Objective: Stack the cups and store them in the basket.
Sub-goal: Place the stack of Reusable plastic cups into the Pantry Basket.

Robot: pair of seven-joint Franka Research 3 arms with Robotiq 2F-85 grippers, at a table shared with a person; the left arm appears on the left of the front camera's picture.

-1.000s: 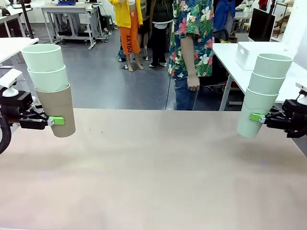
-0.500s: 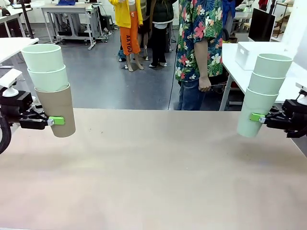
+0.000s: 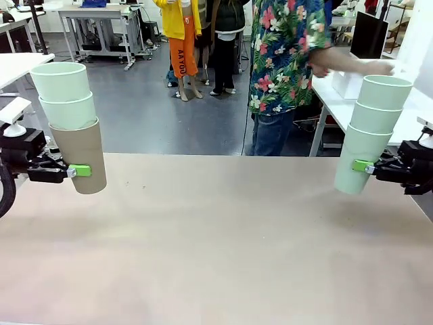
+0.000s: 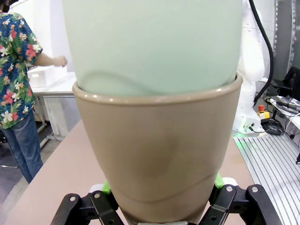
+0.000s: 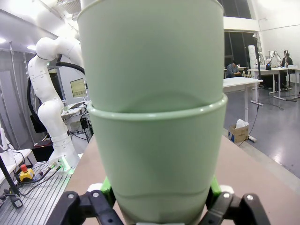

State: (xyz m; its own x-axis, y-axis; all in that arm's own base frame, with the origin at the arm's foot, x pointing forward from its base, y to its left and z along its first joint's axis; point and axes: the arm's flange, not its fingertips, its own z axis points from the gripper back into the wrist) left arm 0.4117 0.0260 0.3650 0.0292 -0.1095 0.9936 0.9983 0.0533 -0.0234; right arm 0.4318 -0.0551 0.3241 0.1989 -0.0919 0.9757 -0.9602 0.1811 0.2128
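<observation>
The left claw [image 3: 80, 170] is clamped on a tan cup [image 3: 80, 145] with two mint cups [image 3: 62, 95] nested inside. It is upright over the left end of the desk [image 3: 216, 244]. The right claw [image 3: 362, 165] grips the bottom cup of a three-high mint stack [image 3: 372, 132] — upright over the desk's right end.

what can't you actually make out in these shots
- front view: the far finger of the left tool is behind the tan cup; that of the right tool is behind the mint stack
- front view: the white box on the side table is partly covered by that stack, too far to identify
- left wrist view: the mint cups are cut by the top edge
- right wrist view: the stack's top is cut likewise
</observation>
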